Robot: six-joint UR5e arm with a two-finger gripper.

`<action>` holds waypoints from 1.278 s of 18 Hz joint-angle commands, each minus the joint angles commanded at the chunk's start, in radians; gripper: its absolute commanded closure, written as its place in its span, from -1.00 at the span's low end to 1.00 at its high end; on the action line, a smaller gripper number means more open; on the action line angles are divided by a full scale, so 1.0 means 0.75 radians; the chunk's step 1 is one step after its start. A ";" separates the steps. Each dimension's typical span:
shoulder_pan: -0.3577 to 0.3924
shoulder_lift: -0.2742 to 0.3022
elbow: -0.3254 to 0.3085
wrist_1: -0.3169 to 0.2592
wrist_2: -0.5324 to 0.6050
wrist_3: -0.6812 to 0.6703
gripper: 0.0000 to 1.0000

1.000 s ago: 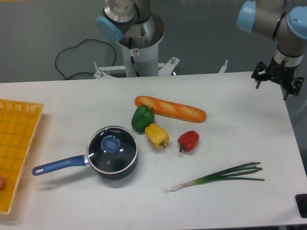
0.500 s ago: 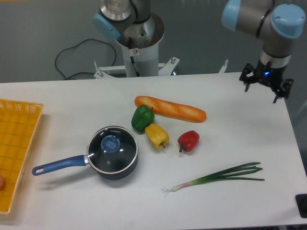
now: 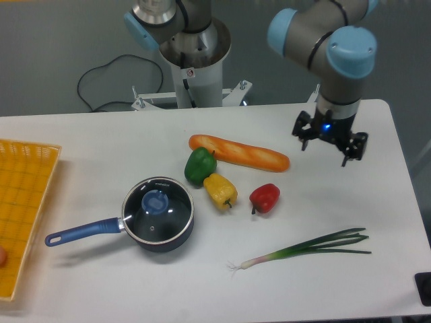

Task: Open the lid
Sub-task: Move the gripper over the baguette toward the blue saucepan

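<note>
Reaching for the lid (image 3: 157,209) means travelling left and toward the worktop's near edge: the hand (image 3: 329,143) hangs at the right, well apart from it.

Seen from the fixed camera, the hand points down with fingers spread, holding nothing. The round clear glass lid, metal-rimmed with a blue knob (image 3: 155,201) at centre, sits closed on the dark blue pan (image 3: 160,237), whose long handle (image 3: 82,231) points left. Glossy peppers (image 3: 220,190) and a baguette (image 3: 239,153) lie between hand and lid.

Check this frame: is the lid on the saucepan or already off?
On. The lid sits flat on the saucepan; the end effector is far off, empty.
</note>
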 joint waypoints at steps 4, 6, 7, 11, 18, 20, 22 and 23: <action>-0.047 0.029 -0.071 -0.004 0.002 -0.117 -1.00; -0.076 0.049 -0.106 0.000 0.002 -0.170 -1.00; -0.090 0.055 -0.111 -0.002 0.004 -0.194 -1.00; -0.188 0.057 -0.111 -0.012 0.135 -0.239 -1.00; -0.352 0.063 -0.131 -0.016 0.135 -0.270 -1.00; -0.401 0.063 -0.133 -0.014 0.129 -0.289 -1.00; -0.446 0.061 -0.133 -0.012 0.115 -0.297 -1.00; -0.460 0.063 -0.133 -0.012 0.096 -0.303 -1.00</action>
